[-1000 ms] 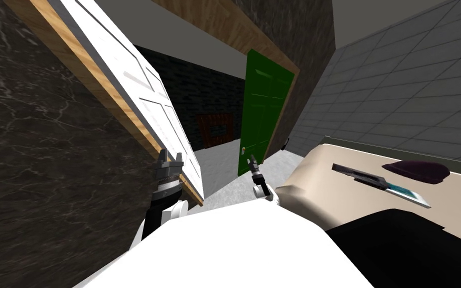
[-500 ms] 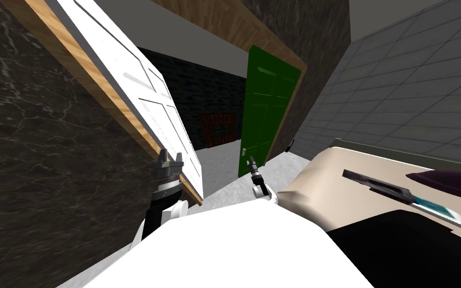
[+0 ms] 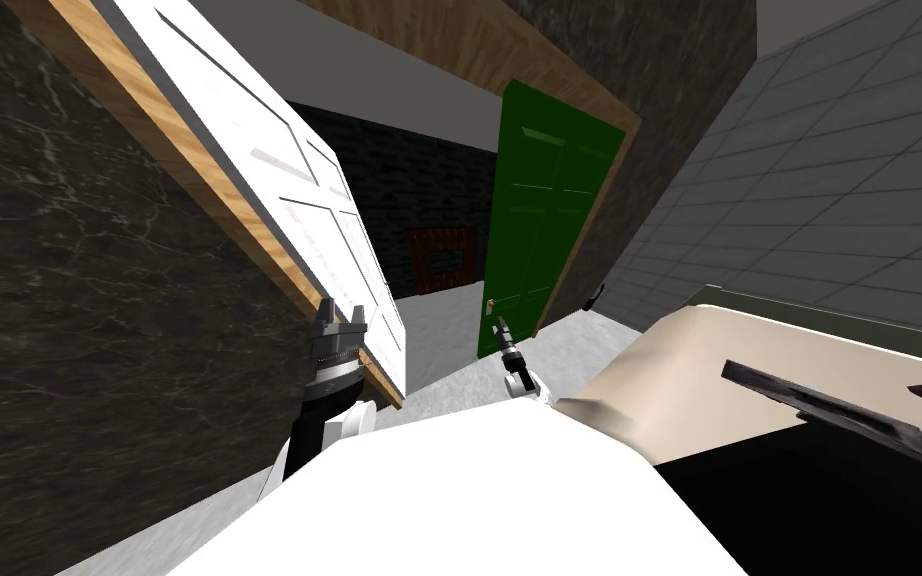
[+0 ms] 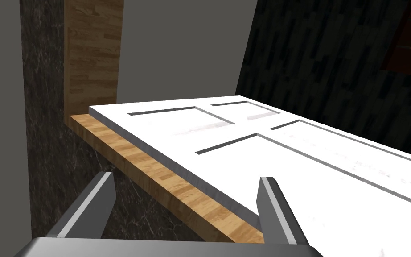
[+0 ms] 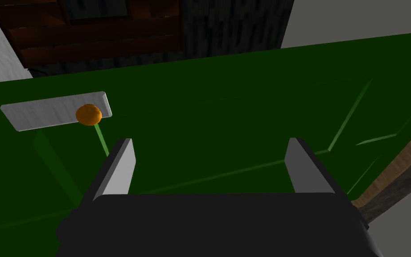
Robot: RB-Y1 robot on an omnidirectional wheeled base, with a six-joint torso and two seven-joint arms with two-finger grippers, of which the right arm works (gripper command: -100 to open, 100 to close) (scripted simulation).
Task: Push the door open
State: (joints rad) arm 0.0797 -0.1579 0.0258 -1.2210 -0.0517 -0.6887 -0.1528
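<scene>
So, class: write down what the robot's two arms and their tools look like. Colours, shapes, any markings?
The left arm has a black forearm, a ribbed grey wrist collar and a white joint. The right arm is white with dark joints. The left tool and right tool each carry two thin, light grey blade fingers on a box. No cables or markings show.

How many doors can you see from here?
2. A white door on the left, beside the left gripper; a green door ahead, in front of the right gripper. Others may be hidden.
</scene>
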